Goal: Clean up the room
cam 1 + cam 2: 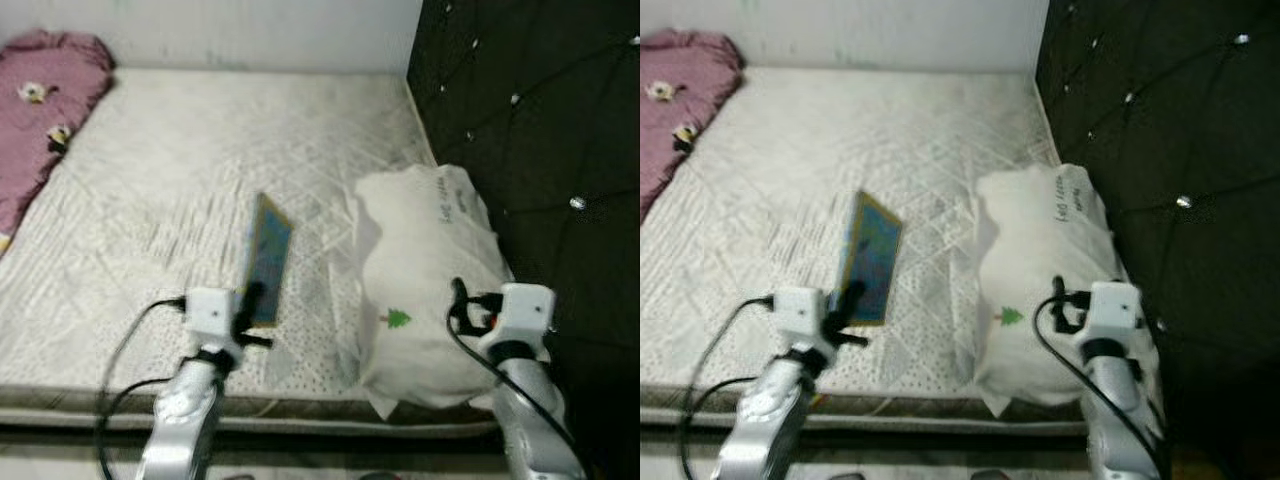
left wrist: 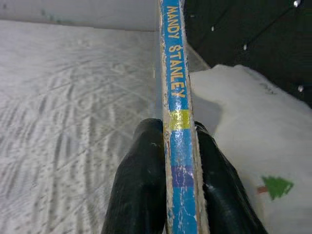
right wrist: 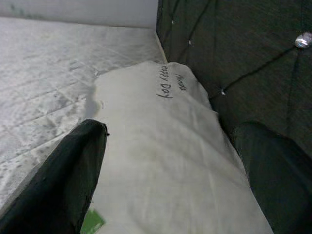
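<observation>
over the near edge of the bed, the left gripper (image 1: 252, 312) has its two black fingers (image 2: 141, 185) clamped on the spine of a thin blue book (image 1: 267, 258), which stands on edge, tilted, above the mattress (image 1: 180, 170); the spine reads "mandy stanley"; the right gripper (image 3: 170, 175) has its fingers spread wide in the air above a white pillow (image 1: 425, 270), not pinching it, the pillow lying along the mattress's right side against the dark tufted headboard (image 1: 540, 120); the pillow bears a small green tree print and some handwriting.

risks, as i judge them: the book is held by a narrow bite on the spine alone, so a quick swing could make it pivot or slip out and flop onto the bed; the covers might fan open; the right fingers, open above the pillow, could drag or shove it off the mattress's near corner if that arm dips; each arm's cable hangs loose near the bed edge and could snag.

surface and room: the mattress is bare, pale, with a quilted diamond pattern; a crumpled pink blanket (image 1: 45, 110) with small flowers lies at the far left corner; a plain light wall (image 1: 250, 30) runs behind.
</observation>
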Robot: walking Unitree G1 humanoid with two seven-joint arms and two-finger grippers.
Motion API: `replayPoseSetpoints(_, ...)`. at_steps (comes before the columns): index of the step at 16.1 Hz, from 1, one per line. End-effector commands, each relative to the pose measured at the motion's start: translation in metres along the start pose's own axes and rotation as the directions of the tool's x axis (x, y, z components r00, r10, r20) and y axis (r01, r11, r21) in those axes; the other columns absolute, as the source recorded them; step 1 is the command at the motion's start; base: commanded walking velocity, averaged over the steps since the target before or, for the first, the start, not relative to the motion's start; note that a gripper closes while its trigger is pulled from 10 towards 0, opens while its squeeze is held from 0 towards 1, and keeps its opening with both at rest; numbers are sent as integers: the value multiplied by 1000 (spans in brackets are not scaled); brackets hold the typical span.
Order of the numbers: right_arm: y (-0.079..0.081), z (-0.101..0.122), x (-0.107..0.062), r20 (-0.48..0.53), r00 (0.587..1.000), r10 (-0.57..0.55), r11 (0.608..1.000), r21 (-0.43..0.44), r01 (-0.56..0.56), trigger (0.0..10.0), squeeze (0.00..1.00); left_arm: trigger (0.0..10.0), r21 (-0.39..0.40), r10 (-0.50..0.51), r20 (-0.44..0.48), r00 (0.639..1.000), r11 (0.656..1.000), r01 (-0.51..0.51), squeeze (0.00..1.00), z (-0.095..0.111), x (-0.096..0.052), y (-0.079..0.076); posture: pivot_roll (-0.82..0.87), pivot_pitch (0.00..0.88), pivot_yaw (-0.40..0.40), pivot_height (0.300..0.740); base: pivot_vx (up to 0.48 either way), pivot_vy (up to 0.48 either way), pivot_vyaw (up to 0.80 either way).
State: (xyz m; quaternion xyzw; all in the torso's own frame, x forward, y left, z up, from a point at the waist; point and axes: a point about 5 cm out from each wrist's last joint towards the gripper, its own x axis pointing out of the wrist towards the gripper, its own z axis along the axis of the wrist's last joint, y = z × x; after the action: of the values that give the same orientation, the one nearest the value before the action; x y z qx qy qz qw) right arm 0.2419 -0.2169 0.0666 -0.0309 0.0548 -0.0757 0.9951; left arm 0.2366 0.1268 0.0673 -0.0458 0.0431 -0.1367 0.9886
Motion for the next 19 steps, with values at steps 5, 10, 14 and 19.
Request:
replayPoseSetpoints(5, 4, 2, 1, 5, 1000, 13, 1000, 0, -13, 10000, 0, 10000, 19, 46, 20, 999, 999, -46, 0, 4, -1, 10, -38, 47, 10, 740, 0, 0, 0)
replayPoseSetpoints(10, 4, 1, 0, -6, 1000, 16, 1000, -1, -16, 10000, 0, 10000, -1, 48, -17, 999, 999, -48, 0, -2, -1, 9, -35, 47, 5, 740, 0, 0, -424)
replayPoseSetpoints(14, 5, 0, -2, -9, 1000, 24, 1000, -4, -25, 10000, 0, 10000, -5, 72, -45, 996, 997, -72, 0, -5, -1, 15, -33, 59, 1, 740, 0, 0, -600)
replayPoseSetpoints(19, 5, -1, -7, -25, 998, 54, 998, -17, -54, 10000, 0, 10000, -97, 169, -117, 979, 979, -180, 0, -10, -1, 30, -31, 90, -29, 740, 0, 0, 0)
